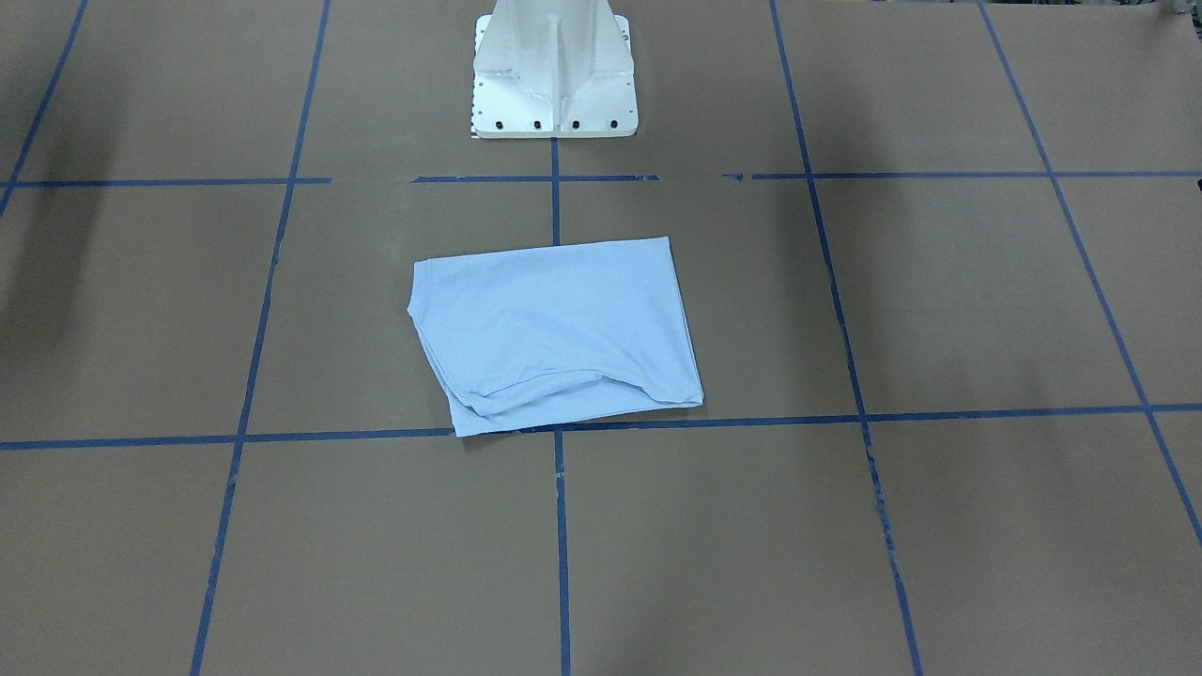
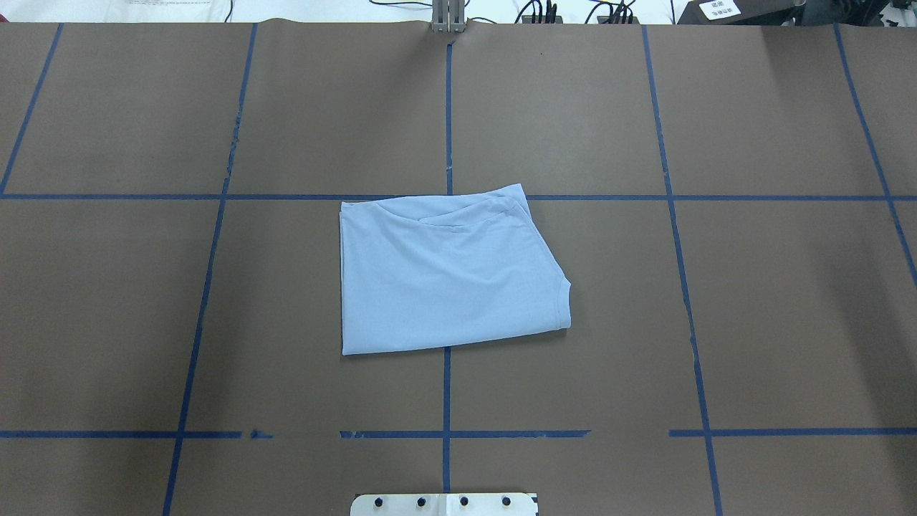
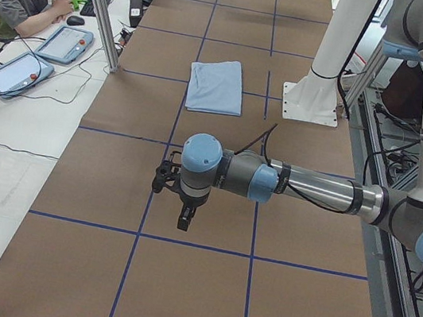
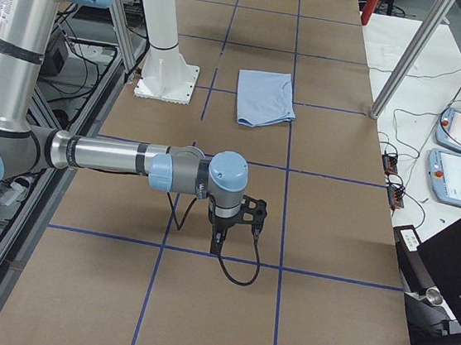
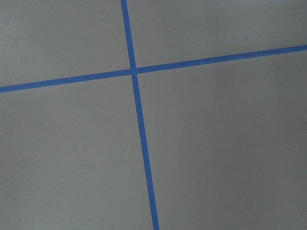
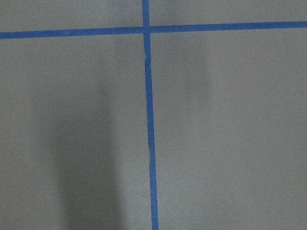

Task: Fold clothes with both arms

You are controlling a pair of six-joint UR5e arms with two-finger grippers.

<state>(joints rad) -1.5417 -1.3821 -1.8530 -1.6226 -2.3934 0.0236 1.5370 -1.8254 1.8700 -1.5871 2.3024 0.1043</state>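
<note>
T-shirt (image 2: 444,276), one, lies folded; left claw (image 3: 165,177) and right claw (image 4: 252,212), two (opening: cannot tell).

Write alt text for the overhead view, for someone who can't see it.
A light blue T-shirt, folded into a rough rectangle, lies flat at the middle of a brown table marked with a grid of blue tape lines. The edge of the white base shows at the bottom.

T-shirt (image 2: 444,279) flat mid-worktop (image 2: 752,308), bare paper on all sides. Pedestal (image 1: 554,70) stands near its robot-side edge, not touching. L arm (image 3: 311,189), R arm (image 4: 107,156) over worktop ends, well apart from it.
</note>
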